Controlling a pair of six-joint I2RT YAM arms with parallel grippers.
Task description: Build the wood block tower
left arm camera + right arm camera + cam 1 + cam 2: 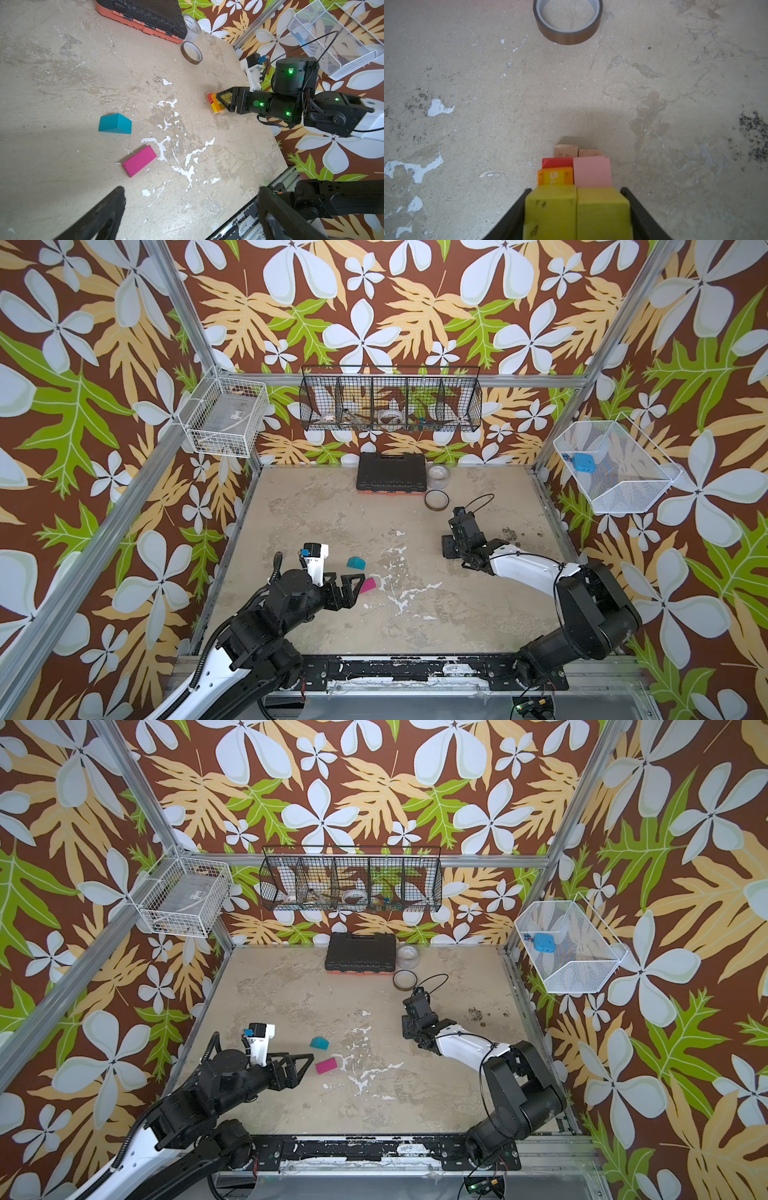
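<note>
In a top view the left gripper (360, 590) gaped wide and empty just beside the magenta block (368, 585), well apart from the brown tape roll (436, 499). The left wrist view showed the wood block tower (213, 102) near that roll. In the right wrist view the right gripper (576, 190) clamped the flat sides of its yellow-green cubes (550, 209), which were probably light, stiff, slick and topple-prone.

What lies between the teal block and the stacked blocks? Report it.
Nothing: only bare, white-flecked tabletop separates the teal block from the stacked blocks, as the left wrist view shows.
</note>
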